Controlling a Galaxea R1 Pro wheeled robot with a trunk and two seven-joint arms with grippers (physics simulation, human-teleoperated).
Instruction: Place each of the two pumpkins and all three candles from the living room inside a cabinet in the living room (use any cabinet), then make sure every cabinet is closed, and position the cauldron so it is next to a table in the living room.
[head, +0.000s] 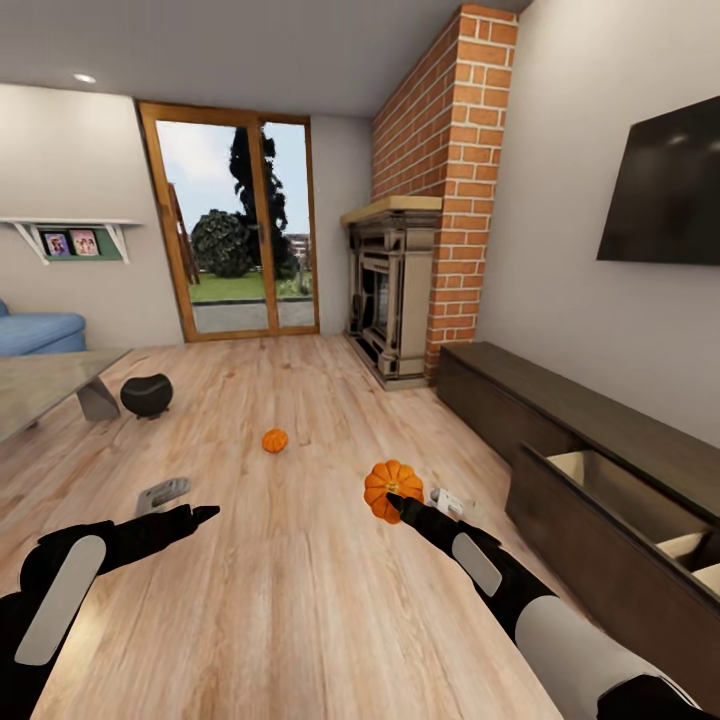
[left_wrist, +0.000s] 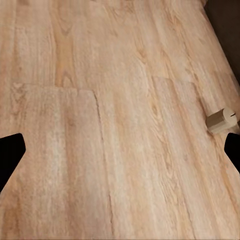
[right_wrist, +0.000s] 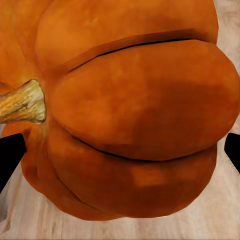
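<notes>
Right gripper (head: 395, 505), at about five o'clock in the head view, clamped on a ribbed round orange pumpkin (head: 391, 488), raised over the light wood plank floor (head: 300, 600). In the right wrist view, orange pumpkin skin (right_wrist: 135, 120) pressed close between the two dark fingertips (right_wrist: 10, 155), tan woody stem (right_wrist: 22, 102) off to one side.

Second, smaller orange pumpkin (head: 275, 440) near the centre of the head view, resting on the planks, well apart from both arms.

Left gripper (head: 195, 520) at about seven o'clock, held over bare floor, jaws apart with nothing between them. Through the left wrist view, a short stubby beige candle (left_wrist: 221, 120) lying on the planks near one fingertip (left_wrist: 234, 150).

Long low dark brown wood cabinet (head: 560, 400) along the wall from three to five o'clock, one drawer (head: 620, 500) pulled out, pale beige divided inside showing.

Small squat matte black cauldron (head: 146, 394) at about nine o'clock, standing just beside the grey slanted leg (head: 98, 400) of the low pale-topped table (head: 40, 390).

Red brick chimney (head: 450, 170) and ornate fireplace (head: 392, 300) at one o'clock, black wall-hung TV (head: 665, 195) at two o'clock, glass doors (head: 240, 225) at eleven o'clock.
</notes>
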